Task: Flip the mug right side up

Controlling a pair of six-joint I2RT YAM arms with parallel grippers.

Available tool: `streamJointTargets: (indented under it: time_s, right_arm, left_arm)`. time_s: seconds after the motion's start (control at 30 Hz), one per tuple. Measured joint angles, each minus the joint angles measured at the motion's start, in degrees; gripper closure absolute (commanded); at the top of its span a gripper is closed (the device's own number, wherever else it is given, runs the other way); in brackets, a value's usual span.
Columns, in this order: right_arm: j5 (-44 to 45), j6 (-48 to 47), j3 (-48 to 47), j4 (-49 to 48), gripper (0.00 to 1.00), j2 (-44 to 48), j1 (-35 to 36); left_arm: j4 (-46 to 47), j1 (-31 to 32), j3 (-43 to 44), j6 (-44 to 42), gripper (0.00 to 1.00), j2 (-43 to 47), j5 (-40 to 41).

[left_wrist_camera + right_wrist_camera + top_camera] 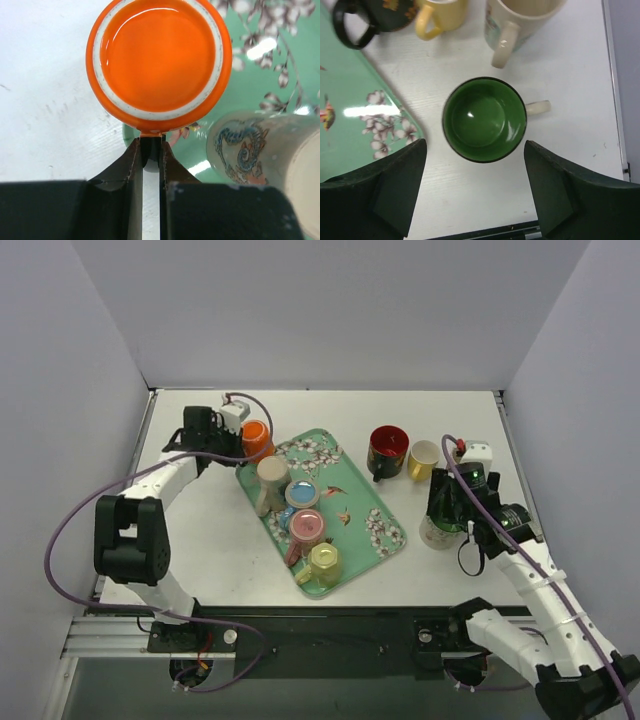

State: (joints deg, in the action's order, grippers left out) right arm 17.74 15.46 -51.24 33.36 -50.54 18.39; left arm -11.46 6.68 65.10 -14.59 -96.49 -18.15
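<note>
White table (pixel 205 540), grey walls (pixel 330 310); left jaws clamp orange mug (pixel 160 60); right jaws agape.

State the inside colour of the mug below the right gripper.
The mug is green inside, clearest in the right wrist view.

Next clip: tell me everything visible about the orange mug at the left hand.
The orange mug looks like glossy glazed ceramic. It is upside down: its flat orange base faces up, ringed by a speckled white foot. Seen from above, it overlaps the far left corner of the green floral tray and the white table; whether it rests or is lifted cannot be told. The left hand is closed on its handle, of which only an orange sliver shows.
</note>
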Motion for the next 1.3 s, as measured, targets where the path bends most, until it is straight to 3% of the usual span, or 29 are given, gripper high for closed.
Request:
streamJointTargets:
  time_s: [0.2,0.37,0.47,0.6,0.77,0.97,1.3]
  right_arm:
    - [4.48,0.11,-7.61,-0.11,0.15,-1.40,14.71]
    - [5.88,-3.80,-11.23,-5.42,0.15,-5.07,26.40]
    - [5.90,-10.29,-11.19,-11.08,0.15,-7.43,33.03]
    - [5.16,-25.73,-3.78,-29.09,0.15,-6.69,40.68]
    - [3.21,-43.87,6.91,-48.26,0.16,-4.85,42.38]
    - [0.55,-61.18,8.35,-63.71,0.18,-4.85,42.84]
    - [-3.63,-69.00,8.44,-74.69,0.20,-5.86,42.84]
  left_arm:
    - [-3.41,-2.40,7.41,9.46,1.00,3.34,-1.38]
    - [-7.85,-5.27,13.46,18.38,1.00,4.39,-7.17]
    - [-10.78,-6.62,14.75,23.21,1.00,6.67,-11.72]
    - [-14.05,-6.64,14.75,30.03,1.00,11.87,-21.29]
    - [-15.39,-5.64,14.78,37.94,1.00,17.99,-33.31]
    - [-15.37,-2.14,14.80,46.07,1.00,21.20,-43.32]
    - [-13.49,6.10,13.57,56.22,1.00,21.27,-47.98]
